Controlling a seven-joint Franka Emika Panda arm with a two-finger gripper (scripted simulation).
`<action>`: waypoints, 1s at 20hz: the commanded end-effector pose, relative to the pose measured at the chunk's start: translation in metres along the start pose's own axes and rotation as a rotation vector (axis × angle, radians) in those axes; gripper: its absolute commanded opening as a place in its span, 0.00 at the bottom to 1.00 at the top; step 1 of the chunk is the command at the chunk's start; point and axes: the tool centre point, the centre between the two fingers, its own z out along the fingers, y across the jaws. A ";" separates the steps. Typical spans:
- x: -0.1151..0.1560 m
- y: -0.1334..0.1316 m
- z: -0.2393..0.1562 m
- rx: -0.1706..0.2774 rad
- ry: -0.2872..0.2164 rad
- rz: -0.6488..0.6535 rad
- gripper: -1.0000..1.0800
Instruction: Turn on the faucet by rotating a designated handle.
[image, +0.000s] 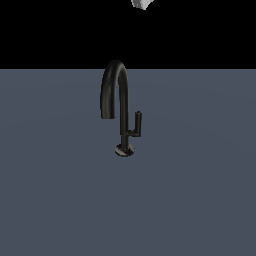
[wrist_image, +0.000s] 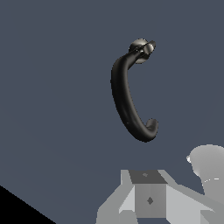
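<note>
The faucet (image: 122, 107) is a slim black gooseneck tap standing on the grey floor in the middle of the exterior view. Its arched spout bends toward that view's left. The handle (image: 137, 125) is a short L-shaped lever on a stub at the stem's right side, with its bar pointing up. Only a small light-grey tip of my gripper (image: 141, 4) shows at the top edge, high above the faucet and apart from it. The wrist view looks down on the faucet (wrist_image: 124, 98) from above. The handle (wrist_image: 150, 47) shows by the round base. The fingers are not seen.
The grey floor (image: 50, 200) spreads all around the faucet, with black background behind its far edge. Light-grey robot body parts (wrist_image: 151, 199) fill the lower edge of the wrist view.
</note>
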 end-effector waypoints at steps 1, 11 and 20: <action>0.018 0.000 0.004 0.047 -0.042 0.050 0.00; 0.092 0.006 0.030 0.246 -0.226 0.262 0.00; 0.155 0.019 0.071 0.442 -0.407 0.470 0.00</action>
